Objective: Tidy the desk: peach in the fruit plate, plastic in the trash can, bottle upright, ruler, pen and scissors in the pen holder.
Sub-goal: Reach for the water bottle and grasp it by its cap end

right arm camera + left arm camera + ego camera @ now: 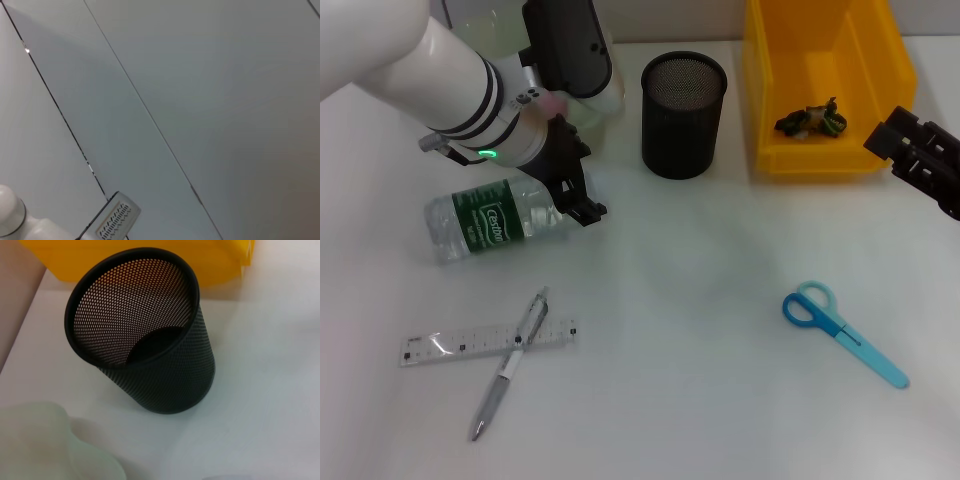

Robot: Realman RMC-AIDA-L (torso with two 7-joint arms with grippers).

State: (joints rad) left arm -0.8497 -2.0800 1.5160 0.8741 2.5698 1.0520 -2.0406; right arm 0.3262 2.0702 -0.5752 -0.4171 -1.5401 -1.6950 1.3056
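The bottle [488,224] lies on its side on the desk [700,270], its cap end pointing toward my left gripper [580,203], which sits right at that end. Behind the left arm, the fruit plate [608,104] [50,447] shows only as a pale edge, with a pink patch of the peach [556,100] beside it. The pen holder [683,115] [145,335] stands upright and empty. The trash can [825,70] [150,260] holds crumpled dark plastic [810,120]. The pen [510,365] lies across the ruler [488,340]. The scissors [845,333] lie at the front right. My right gripper [920,160] hangs beside the trash can.
The right wrist view shows only a grey panelled surface and a white fixture [112,217]. White desk stretches between the pen holder, the scissors and the ruler.
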